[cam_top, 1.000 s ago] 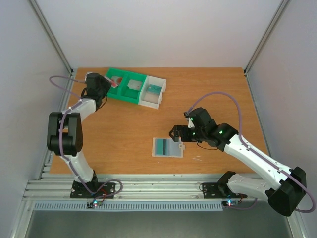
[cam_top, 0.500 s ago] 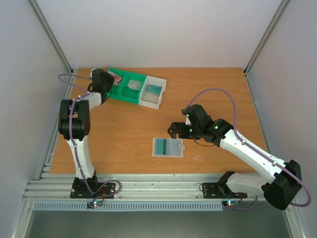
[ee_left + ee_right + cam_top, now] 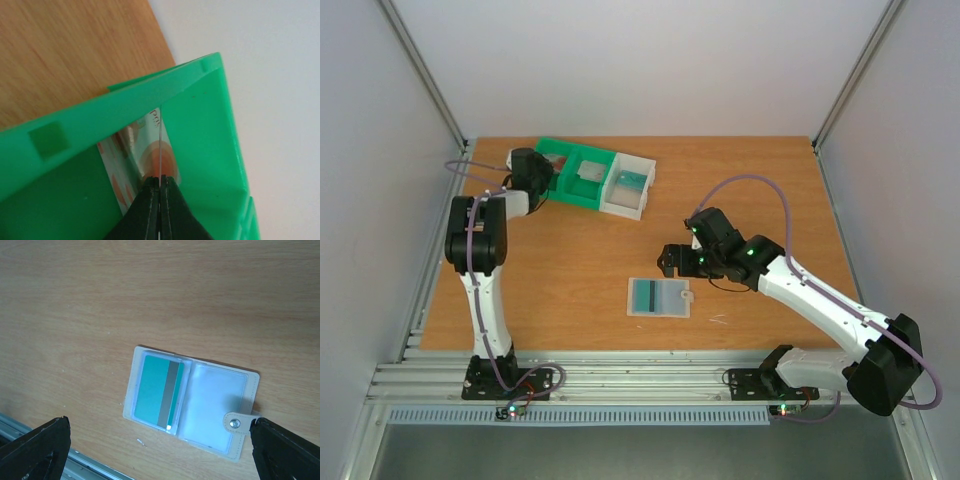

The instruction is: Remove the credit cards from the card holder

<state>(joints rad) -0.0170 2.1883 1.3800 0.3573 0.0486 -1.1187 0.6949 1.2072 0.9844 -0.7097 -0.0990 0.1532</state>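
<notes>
Top external view: at the far left, the left gripper [image 3: 533,170] is reaching into the green end compartment of the green-and-white tray [image 3: 582,199]. Seen from the left wrist, its fingers are pressing together on the thin edge of a white credit card with orange-red marks [image 3: 155,155], holding it upright inside that compartment. Farther right, near the table's [image 3: 570,270] front edge, the card holder [image 3: 659,297] is lying open and flat. It is keeping a teal card with a grey stripe [image 3: 152,395] in its left panel, and its snap tab is sticking out on the right. Just beyond the holder, the right gripper [image 3: 668,262] is hovering with its jaws spread wide, apart from the holder.
</notes>
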